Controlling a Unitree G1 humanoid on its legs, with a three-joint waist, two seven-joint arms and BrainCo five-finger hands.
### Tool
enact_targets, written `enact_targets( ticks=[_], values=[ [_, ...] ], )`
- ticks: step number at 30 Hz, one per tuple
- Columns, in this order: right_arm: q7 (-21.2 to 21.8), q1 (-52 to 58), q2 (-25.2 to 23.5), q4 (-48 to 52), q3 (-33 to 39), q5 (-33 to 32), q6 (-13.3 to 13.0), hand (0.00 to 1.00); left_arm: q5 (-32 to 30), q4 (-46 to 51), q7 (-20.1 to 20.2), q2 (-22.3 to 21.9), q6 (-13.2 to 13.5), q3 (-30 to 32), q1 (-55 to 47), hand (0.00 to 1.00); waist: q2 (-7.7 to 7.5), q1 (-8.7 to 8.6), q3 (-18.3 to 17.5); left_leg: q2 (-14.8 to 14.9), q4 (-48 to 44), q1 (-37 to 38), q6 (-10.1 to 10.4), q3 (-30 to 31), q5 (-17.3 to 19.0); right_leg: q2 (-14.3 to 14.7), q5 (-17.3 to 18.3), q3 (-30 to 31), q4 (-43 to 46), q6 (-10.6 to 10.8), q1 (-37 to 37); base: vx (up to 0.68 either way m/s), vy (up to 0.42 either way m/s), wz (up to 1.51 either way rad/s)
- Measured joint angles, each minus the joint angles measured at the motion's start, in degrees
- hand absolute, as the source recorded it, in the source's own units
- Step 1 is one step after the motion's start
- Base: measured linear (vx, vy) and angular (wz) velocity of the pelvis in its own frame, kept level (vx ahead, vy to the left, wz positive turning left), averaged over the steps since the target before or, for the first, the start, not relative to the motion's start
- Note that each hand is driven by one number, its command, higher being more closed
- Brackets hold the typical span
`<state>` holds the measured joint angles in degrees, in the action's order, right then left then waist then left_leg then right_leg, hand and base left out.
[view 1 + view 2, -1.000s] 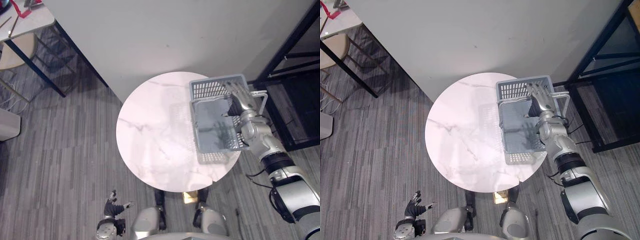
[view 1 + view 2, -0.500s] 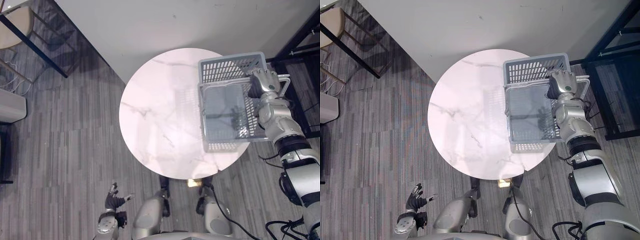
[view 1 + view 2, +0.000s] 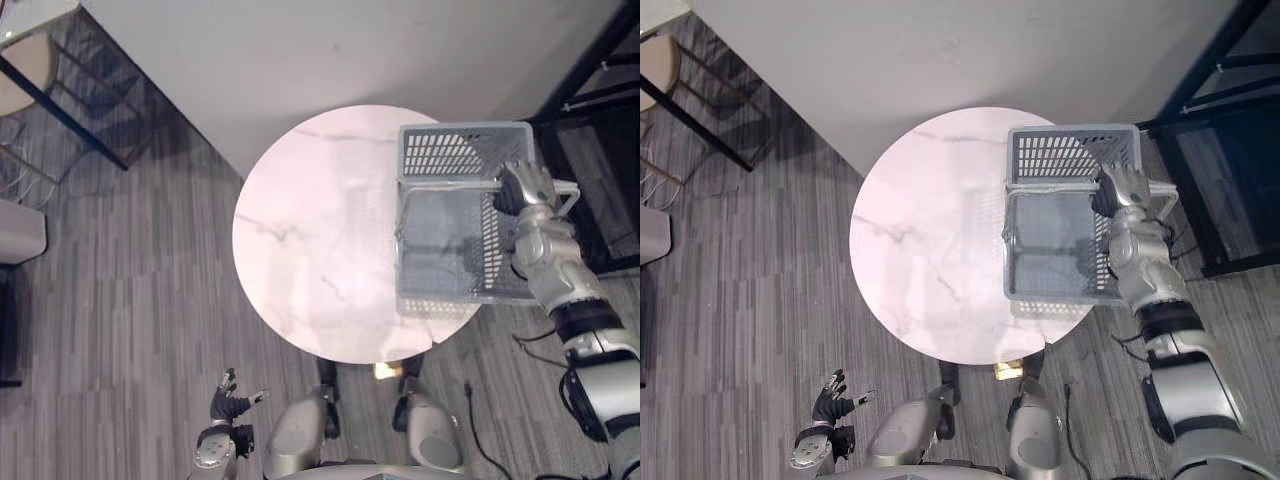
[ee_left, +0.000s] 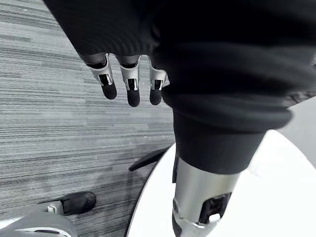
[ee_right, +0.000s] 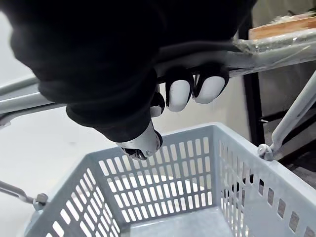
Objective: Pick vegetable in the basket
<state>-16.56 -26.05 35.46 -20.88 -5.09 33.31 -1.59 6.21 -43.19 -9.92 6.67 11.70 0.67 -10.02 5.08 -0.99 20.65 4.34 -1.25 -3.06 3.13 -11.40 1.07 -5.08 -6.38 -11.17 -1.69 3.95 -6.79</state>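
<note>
Grey wood-look floor (image 3: 120,280), round white marble table (image 3: 310,250) against a pale wall. So the grey slotted basket (image 3: 455,155) is over the table's right edge, bare bottom showing; can't tell if it's resting or lifted. Right hand (image 3: 520,187) has its fingers curled round the basket's metal handle (image 5: 266,49). Left hand (image 3: 230,405) hangs low near the floor, fingers (image 4: 129,81) straight, holding nothing.

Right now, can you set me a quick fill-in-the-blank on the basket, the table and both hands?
The grey basket is ____ inside.
The right hand is curled round its ____.
The white table beneath it is ____ in shape.
The left hand hangs open above the ____.
Missing words: empty; handle; round; floor.
</note>
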Motion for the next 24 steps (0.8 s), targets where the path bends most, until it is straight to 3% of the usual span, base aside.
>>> enact_targets(
  ticks=[2, 8, 11, 13, 15, 16, 18, 19, 21, 22, 24],
  values=[
    [-0.01, 4.7, -1.26, 4.82, 2.33, -1.93, -0.19, 1.0, -0.63, 0.15, 0.1, 0.01, -0.24, 0.01, -0.05, 0.0, -1.49, -1.3, -0.75, 0.42, -1.1, 1.06, 0.19, -0.89, 1.09, 0.34, 0.01, 0.92, 0.0, 0.02, 1.0, 0.01, -0.008, -0.28],
    [0.56, 17.95, -4.69, 16.12, 7.02, -7.32, -2.52, 1.0, -1.79, 2.38, 1.16, 0.24, -0.28, 0.09, -0.17, 0.0, -5.0, -1.76, -3.67, 1.74, -5.53, 2.88, 0.32, -6.54, 5.03, 1.44, 0.14, 7.08, 1.71, 0.19, 0.58, -0.02, 0.004, -0.51],
    [1.89, 21.29, -8.42, 18.24, 7.63, -10.99, -3.09, 1.0, -1.86, 4.11, 1.15, 1.11, -0.32, 0.18, -0.01, 0.0, -6.42, -3.25, -3.71, 1.91, -9.56, 1.03, -0.3, -9.06, 6.92, 1.11, -0.41, 9.66, 3.72, 0.92, -2.18, -0.08, 0.025, -0.53],
    [3.3, 23.69, -10.88, 18.36, 8.2, -13.23, -3.14, 1.0, -1.92, 5.46, 1.17, 1.96, -0.38, 0.72, 0.5, 0.0, -7.41, -3.21, -3.77, 2.42, -12.32, -1.25, -1.43, -9.06, 7.03, 1.23, -1.82, 11.24, 5.69, 2.13, -4.94, -0.16, 0.021, -0.48],
    [4.65, 26.27, -13.38, 18.34, 8.58, -15.36, -3.19, 1.0, -2.29, 5.78, 1.15, 2.12, -0.3, 2.67, 0.79, 0.0, -6.9, -3.25, -4.01, 3.69, -11.56, -2.04, -2.23, -9.89, 7.18, 0.03, 6.2, 8.29, 18.07, -0.8, -7.7, -0.14, -0.001, -0.19],
    [5.76, 30.43, -16.29, 17.71, 9.62, -18.1, -3.24, 1.0, -2.38, 5.81, 1.21, 3.26, -0.84, 3.03, 0.7, 0.0, -7.82, -3.1, -4.43, 3.34, -12.86, -1.4, -2.46, -9.0, 6.86, -3.34, 14.93, 6.16, 34.55, 0.19, -6.63, -0.09, -0.052, 0.3],
    [6.97, 33.17, -19.78, 17.12, 10.01, -22.4, -3.24, 1.0, -2.3, 8.49, 1.06, 3.05, -1.36, 4.6, -1.23, 0.0, -8.9, -2.69, -5.5, 2.88, -15.95, -3.41, -2.44, -8.19, 6.83, -6.23, 19.6, 6.55, 39.64, 2.11, -2.86, -0.1, -0.159, 0.34],
    [6.96, 33.22, -20.67, 16.83, 10.02, -23.69, -3.32, 1.0, -2.27, 9.35, 1.03, 3.24, -1.34, 4.64, -1.65, 0.0, -9.02, -2.55, -5.58, 2.94, -16.95, -4.58, -2.22, -7.79, 6.69, -6.13, 21.0, 6.69, 37.54, 3.09, -2.28, -0.17, -0.24, 0.19],
    [6.89, 32.46, -22.12, 14.74, 10.16, -28.74, -3.57, 1.0, -1.78, 10.73, 1.09, 2.07, -1.38, 5.99, -1.55, 0.0, -7.78, -1.12, -6.33, 4.2, -17.01, -8.94, -0.89, -7.4, 4.22, -4.05, 22.97, 5.77, 25.94, 2.32, -0.63, -0.19, -0.232, -0.05],
    [6.86, 31.68, -21.95, 12.96, 10.2, -31.4, -3.68, 1.0, -1.25, 11.38, 1.08, 0.09, -1.37, 6.27, -1.14, 0.0, -5.16, -0.62, -5.82, 6.3, -16.15, -10.82, -0.25, -6.59, 2.19, -1.49, 20.3, 4.35, 20.61, 0.49, 0.1, -0.18, -0.169, -0.04],
    [6.82, 31.19, -23.14, 9.75, 10.19, -33.49, -3.57, 1.0, -0.09, 12.81, 1.02, -0.99, -1.34, 6.11, -2.11, 0.0, -4.28, -0.39, -5.4, 7.61, -13.63, -9.52, 0.93, -5.62, -0.67, 0.58, 18.62, 3.57, 18.79, -1.02, 1.44, -0.21, -0.184, 0.07]
  ],
)
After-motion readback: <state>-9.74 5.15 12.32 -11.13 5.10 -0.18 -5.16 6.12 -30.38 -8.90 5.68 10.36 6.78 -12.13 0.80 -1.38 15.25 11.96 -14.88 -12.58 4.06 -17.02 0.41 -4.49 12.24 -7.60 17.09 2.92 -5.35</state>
